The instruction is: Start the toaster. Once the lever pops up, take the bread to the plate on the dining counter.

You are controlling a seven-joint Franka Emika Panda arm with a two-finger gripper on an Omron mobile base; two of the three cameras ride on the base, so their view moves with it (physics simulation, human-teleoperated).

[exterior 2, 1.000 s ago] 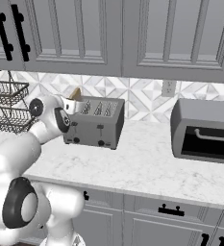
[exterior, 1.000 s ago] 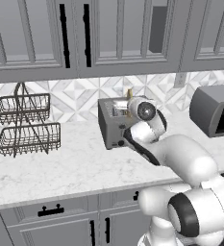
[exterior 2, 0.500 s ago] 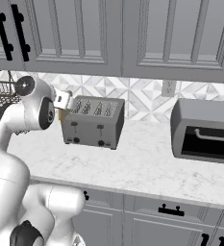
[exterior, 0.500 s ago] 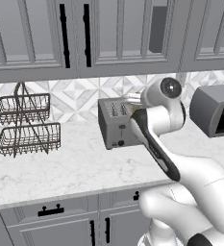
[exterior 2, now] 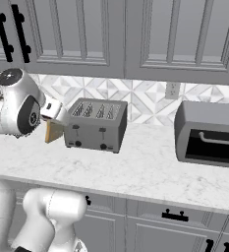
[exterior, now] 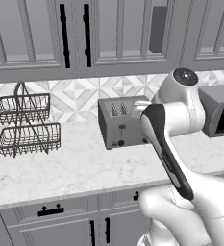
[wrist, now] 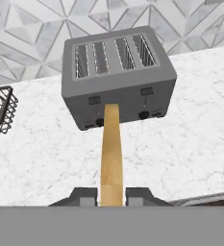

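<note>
The grey four-slot toaster [wrist: 118,77] stands on the marble worktop against the tiled wall, and its slots show nothing inside. It also appears in both base views as the toaster [exterior: 120,122] [exterior 2: 96,124]. My gripper [wrist: 111,197] is shut on the bread [wrist: 111,151], seen edge-on as a tan strip pointing at the toaster's front. From the right base camera the bread [exterior 2: 54,132] hangs under the gripper [exterior 2: 55,121], just left of the toaster and above the worktop. The plate and the dining counter are out of view.
A two-tier wire basket [exterior: 27,125] stands on the worktop left of the toaster. A dark oven-like appliance [exterior 2: 209,133] sits to the right. Grey wall cabinets hang overhead, and drawers run below the worktop's front edge [exterior: 60,192].
The arm has swung up and round, and its forearm now crosses the toaster's right side in the left base view. The held bread has come down from above the toaster to in front of it.
</note>
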